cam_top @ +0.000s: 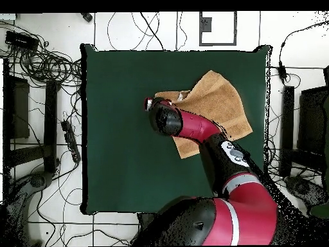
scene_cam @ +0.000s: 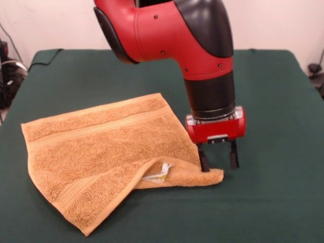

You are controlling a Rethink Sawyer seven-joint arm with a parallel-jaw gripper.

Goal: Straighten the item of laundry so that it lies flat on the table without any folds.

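The item of laundry point(scene_cam: 101, 152), an orange-tan terry towel, lies left of centre on the green table point(scene_cam: 273, 91). Its near right edge is folded over in a long flap point(scene_cam: 121, 190), and a white label point(scene_cam: 159, 174) peeks out from under the fold. A stripe band runs along the far edge. My gripper point(scene_cam: 218, 162) stands open at the towel's right corner, with its left finger point(scene_cam: 203, 161) touching the cloth and the right finger on the bare table side. In the overhead view the towel point(cam_top: 222, 103) shows at the table's point(cam_top: 122, 128) upper right, and the arm point(cam_top: 193, 125) hides the fingers.
The thick red arm point(scene_cam: 172, 30) hangs over the table's far middle. Around the table on the floor lie cables point(cam_top: 45, 61) and dark furniture point(cam_top: 29, 116). The table's left edge is close to the towel.
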